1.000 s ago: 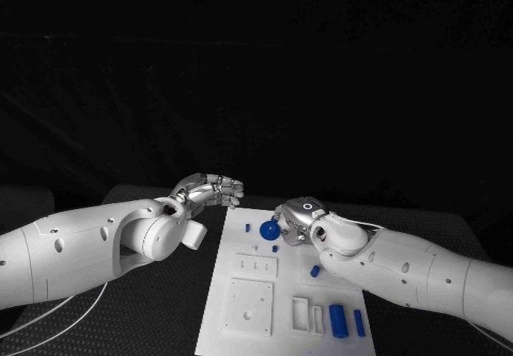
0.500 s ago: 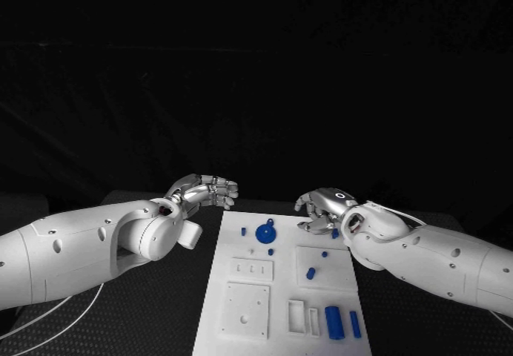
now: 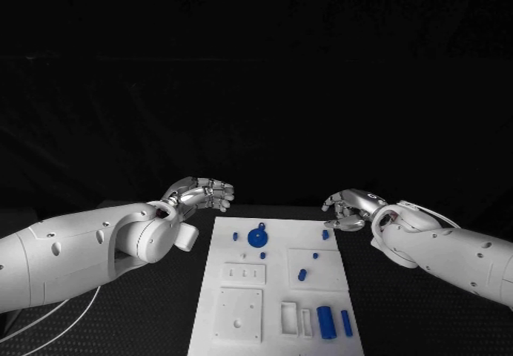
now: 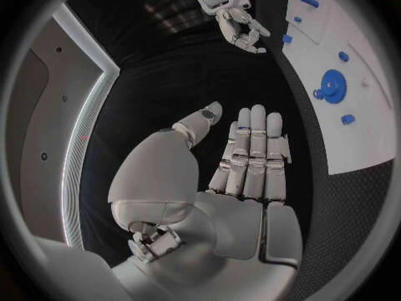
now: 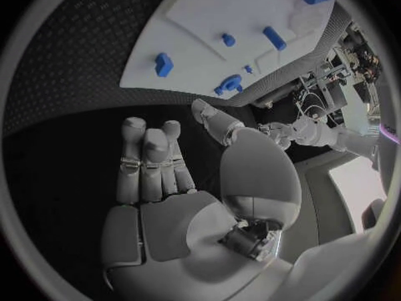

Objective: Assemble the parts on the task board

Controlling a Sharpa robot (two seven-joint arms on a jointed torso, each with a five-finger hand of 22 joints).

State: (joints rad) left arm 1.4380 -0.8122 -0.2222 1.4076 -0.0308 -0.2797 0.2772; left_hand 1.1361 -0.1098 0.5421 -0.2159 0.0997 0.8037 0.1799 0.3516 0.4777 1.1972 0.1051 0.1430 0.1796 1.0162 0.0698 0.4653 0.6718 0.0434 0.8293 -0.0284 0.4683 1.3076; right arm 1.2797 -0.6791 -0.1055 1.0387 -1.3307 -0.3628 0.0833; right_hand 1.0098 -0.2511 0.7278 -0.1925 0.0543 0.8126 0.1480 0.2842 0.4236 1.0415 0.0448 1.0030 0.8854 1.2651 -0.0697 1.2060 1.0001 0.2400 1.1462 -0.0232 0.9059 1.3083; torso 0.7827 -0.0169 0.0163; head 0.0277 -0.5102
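Both hands hold nothing, fingers loosely apart: right hand [image 3: 353, 209] nearest the small peg [image 3: 326, 234] just inboard; left hand [image 3: 200, 194] farther.

a: from my seat the board [image 3: 242, 276] reads plain white, parts on it blue. i make out a round blue gear [image 3: 258, 238] and a deeper blue cylinder [image 3: 325, 322] at the near end.

b: same here. the table [image 5: 75, 67] is black with a fine dotted weave, seen best from the right wrist.

a: arms white. left hand [image 3: 201, 194] silver, its fingers [image 4: 250, 155] pale grey with darker seams.

b: right hand [image 3: 353, 208] silver too. small blue block [image 5: 164, 64] on the white board.
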